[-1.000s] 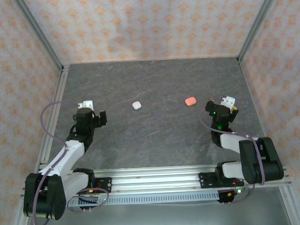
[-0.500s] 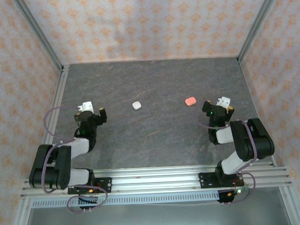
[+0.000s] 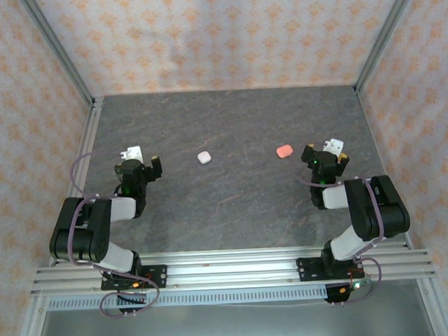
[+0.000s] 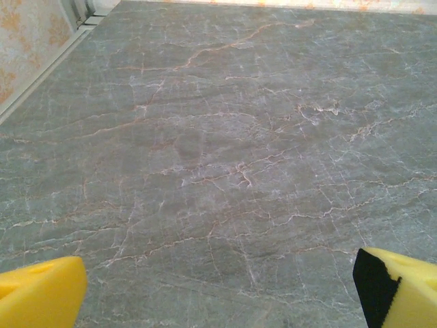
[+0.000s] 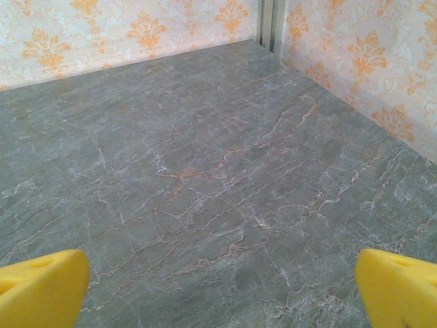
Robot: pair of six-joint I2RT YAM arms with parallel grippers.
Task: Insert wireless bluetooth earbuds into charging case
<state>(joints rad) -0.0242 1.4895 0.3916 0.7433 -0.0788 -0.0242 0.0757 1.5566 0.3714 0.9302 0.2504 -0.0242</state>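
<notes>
A small white charging case (image 3: 203, 158) lies shut on the grey marble table, left of centre. A salmon-pink charging case (image 3: 284, 150) lies to its right, also shut. The earbuds are out of view. My left gripper (image 3: 143, 161) hovers low, well to the left of the white case, open and empty. In the left wrist view its yellow fingertips (image 4: 41, 294) frame bare table around the left gripper (image 4: 218, 294). My right gripper (image 3: 321, 149) sits just right of the pink case, open, nothing between its yellow fingertips (image 5: 399, 290); the right gripper (image 5: 222, 290) faces the far right corner.
Patterned walls with metal corner posts (image 3: 382, 38) enclose the table on three sides. Both arms are folded back close to the rail (image 3: 228, 268) at the near edge. The marble surface (image 3: 229, 119) runs on behind the cases.
Both arms have shifted at the elbows. The grippers stayed low and open, shifting slightly. The cases have not moved.
</notes>
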